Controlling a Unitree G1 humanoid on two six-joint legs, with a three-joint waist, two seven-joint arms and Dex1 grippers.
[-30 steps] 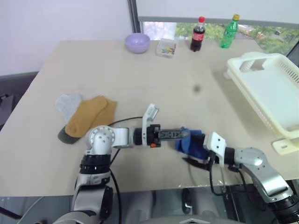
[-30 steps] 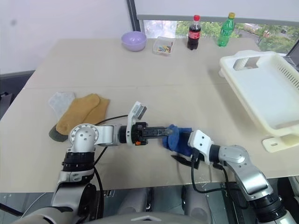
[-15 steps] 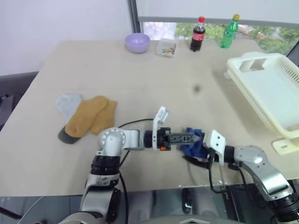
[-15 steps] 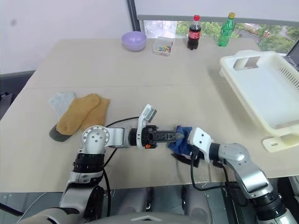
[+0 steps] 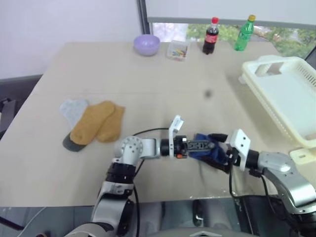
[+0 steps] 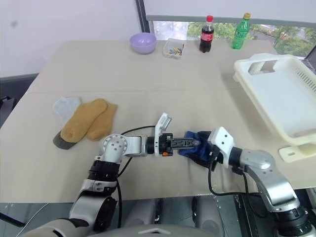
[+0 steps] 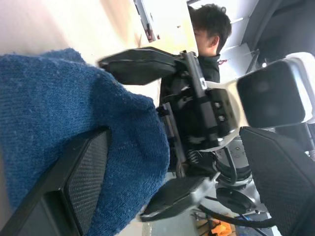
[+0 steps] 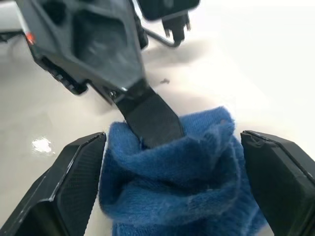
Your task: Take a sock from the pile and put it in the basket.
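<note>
A royal blue sock (image 6: pixel 198 152) is bunched near the table's front edge, between my two grippers. My left gripper (image 5: pixel 203 145) points right, jaws wide; the sock drapes against one of its fingers (image 7: pixel 78 187). My right gripper (image 5: pixel 215 151) faces it from the right, also open, its two fingers (image 8: pixel 74 182) standing on either side of the sock without pressing it. The pile (image 5: pixel 94 124) of mustard-yellow, pale grey and dark grey socks lies at the left of the table. The white basket (image 5: pixel 262 63) stands at the right edge.
At the table's far edge stand a lilac bowl (image 5: pixel 146 44), a small clear box (image 5: pixel 177 49), a cola bottle (image 5: pixel 211 35) and a green bottle (image 5: pixel 243 33). A person (image 7: pixel 209 24) stands beyond the table in the left wrist view.
My left gripper has slid right along the table front, taking the blue sock with it. The right gripper has lifted a little and backed to the right, staying around the sock.
</note>
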